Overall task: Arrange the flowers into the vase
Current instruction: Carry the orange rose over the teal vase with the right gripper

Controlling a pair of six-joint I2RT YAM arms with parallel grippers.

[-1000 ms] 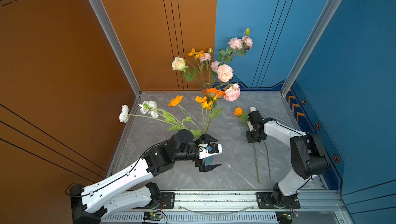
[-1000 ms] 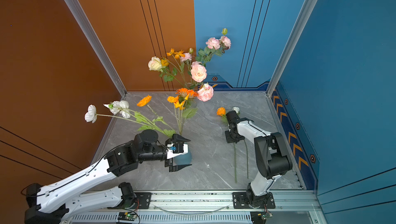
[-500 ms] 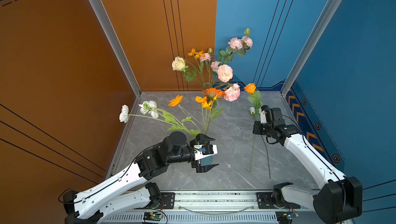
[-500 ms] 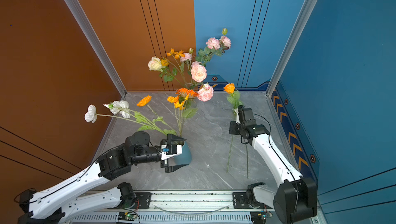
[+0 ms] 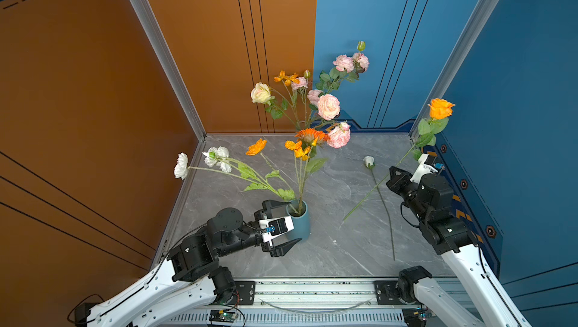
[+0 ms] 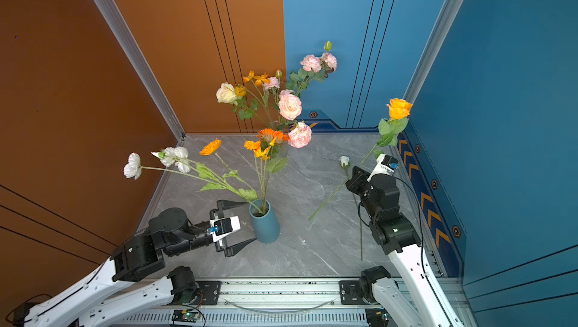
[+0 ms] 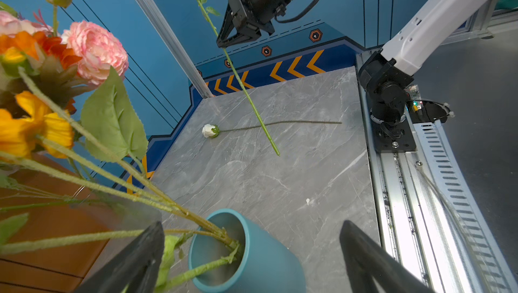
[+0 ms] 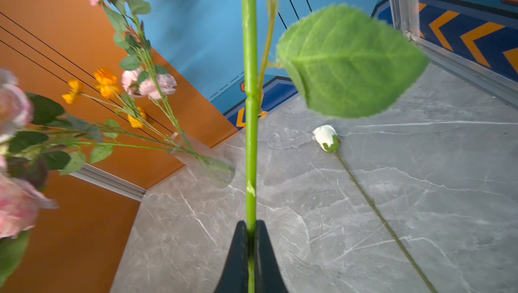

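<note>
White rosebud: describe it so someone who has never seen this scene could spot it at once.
Start at the grey table, its right half, by the right gripper. A thin dark stem lies flat there, with a small white rosebud at its far end. It alone lies flat: the orange rose is gripped aloft, every other bloom stands in the air.

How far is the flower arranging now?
Done: several stems stand in the blue vase, framed by the open left claw. In hand: the right claw grips the orange rose by its stem. Left: that rose and the white rosebud lying on the table.
</note>
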